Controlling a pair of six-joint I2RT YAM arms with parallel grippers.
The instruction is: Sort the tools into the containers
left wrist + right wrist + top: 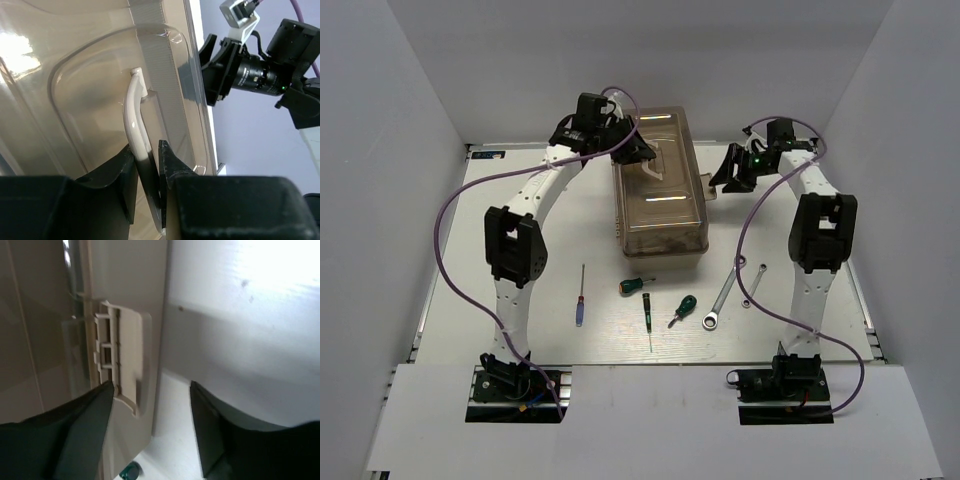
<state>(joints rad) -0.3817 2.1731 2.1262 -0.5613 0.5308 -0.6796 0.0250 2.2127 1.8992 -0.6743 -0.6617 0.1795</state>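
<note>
The beige toolbox [660, 190] stands at the back middle of the table with its translucent brown lid [75, 100] down. My left gripper [642, 155] [148, 165] is shut on the lid's pale handle [134, 120]. My right gripper [725, 182] [150, 390] is open at the box's right side, its left finger touching the beige latch [120, 355]. In front of the box lie the blue screwdriver [581, 297], three green screwdrivers [637, 285] [648, 318] [682, 309], a long wrench [723, 292] and a short wrench [755, 284].
White walls close in the table on the left, back and right. The right arm's wrist camera [255, 75] hangs close beside the box's right edge. A green screwdriver handle [129, 471] shows below the right gripper.
</note>
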